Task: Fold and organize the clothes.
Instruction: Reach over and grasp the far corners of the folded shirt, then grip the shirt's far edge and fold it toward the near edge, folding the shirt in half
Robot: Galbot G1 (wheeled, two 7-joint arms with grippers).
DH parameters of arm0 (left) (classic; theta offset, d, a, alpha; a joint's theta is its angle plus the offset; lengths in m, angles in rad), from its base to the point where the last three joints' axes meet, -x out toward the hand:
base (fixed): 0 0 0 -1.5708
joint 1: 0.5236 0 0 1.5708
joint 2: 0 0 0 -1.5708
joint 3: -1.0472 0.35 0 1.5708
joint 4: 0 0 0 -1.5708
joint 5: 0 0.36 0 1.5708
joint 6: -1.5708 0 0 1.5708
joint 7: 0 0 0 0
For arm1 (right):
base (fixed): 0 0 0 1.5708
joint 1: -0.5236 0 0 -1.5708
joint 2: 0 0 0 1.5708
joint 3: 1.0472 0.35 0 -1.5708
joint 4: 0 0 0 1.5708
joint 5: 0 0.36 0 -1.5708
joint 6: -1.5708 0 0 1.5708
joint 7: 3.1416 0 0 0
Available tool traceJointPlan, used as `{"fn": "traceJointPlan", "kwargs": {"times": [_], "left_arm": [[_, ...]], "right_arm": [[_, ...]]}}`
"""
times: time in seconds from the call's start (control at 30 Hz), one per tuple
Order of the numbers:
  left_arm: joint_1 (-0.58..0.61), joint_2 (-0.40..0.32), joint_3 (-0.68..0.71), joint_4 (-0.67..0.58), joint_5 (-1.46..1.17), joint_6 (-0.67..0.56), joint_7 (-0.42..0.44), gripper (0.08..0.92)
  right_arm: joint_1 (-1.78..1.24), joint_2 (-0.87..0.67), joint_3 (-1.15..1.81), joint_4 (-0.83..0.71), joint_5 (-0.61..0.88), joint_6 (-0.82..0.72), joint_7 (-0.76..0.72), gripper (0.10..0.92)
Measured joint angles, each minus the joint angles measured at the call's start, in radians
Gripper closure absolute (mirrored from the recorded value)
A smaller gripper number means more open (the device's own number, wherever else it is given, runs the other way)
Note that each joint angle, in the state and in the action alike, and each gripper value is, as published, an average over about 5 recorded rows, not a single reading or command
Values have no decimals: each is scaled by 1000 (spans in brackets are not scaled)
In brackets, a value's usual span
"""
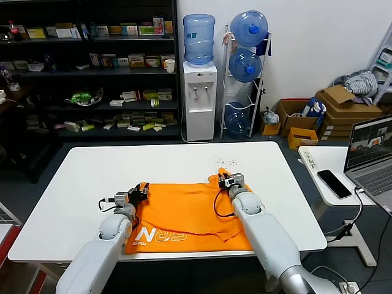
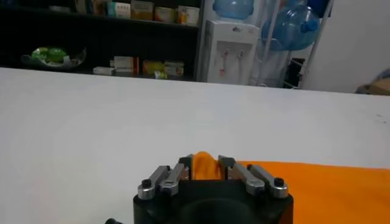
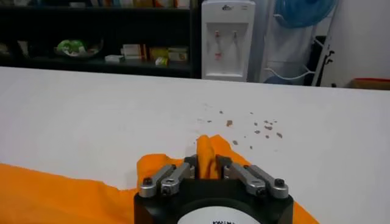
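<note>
On the white bench (image 1: 92, 184) before us we see the orange T-shirt (image 1: 190, 214) spread flat along the near edge, its white lettering (image 1: 160, 235) showing near the near-left corner and a fold line running across the cloth toward the right. Behind the bench stand dark shelves (image 1: 92, 73) of small goods, a water dispenser (image 1: 199, 98) and a rack of blue bottles (image 1: 246, 67); a laptop (image 1: 370, 153) and a phone (image 1: 334, 183) sit on a side table to the right. Our left tool (image 1: 139, 193) sits at the shirt's far-left corner, its fingers (image 2: 186, 167) pressed onto a raised pinch of orange cloth. Our right tool (image 1: 231, 181) sits at the far-right corner, likewise nipping an upright ridge of fabric between its fingers (image 3: 223, 165). Just beyond it, small brown specks (image 3: 256, 125) dot the bench top.
</note>
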Motion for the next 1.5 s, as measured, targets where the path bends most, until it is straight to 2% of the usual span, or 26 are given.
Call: {"fn": "traceJointPlan", "kwargs": {"times": [0.13, 0.2, 0.3, 0.57, 0.8, 1.03, 1.2, 1.33, 1.5], "left_arm": [[13, 8, 2, -22, -6, 0, -9, 803], [23, 15, 3, -41, -11, 2, -17, 861], [42, 29, 0, -83, -26, 13, -33, 901], [120, 92, -21, -284, -100, 77, -104, 901], [257, 158, -57, -498, -139, 114, -172, 901], [427, 173, -102, -668, -87, 105, -190, 901], [533, 168, -121, -735, -28, 91, -192, 901], [591, 161, -133, -763, 6, 85, -191, 849], [647, 156, -153, -795, 31, 78, -182, 706]], "right_arm": [[-8, -12, -1, 20, 17, 23, 7, 901], [-13, -19, -3, 36, 28, 34, 14, 901], [-27, -35, -8, 76, 48, 41, 25, 901], [-126, -122, -16, 279, 119, 19, 77, 901], [-299, -240, 7, 520, 160, -27, 130, 901], [-501, -329, 57, 753, 165, -70, 178, 901], [-629, -362, 96, 883, 154, -101, 199, 900], [-711, -378, 125, 963, 140, -125, 206, 834], [-800, -402, 164, 1052, 127, -142, 211, 688]]}}
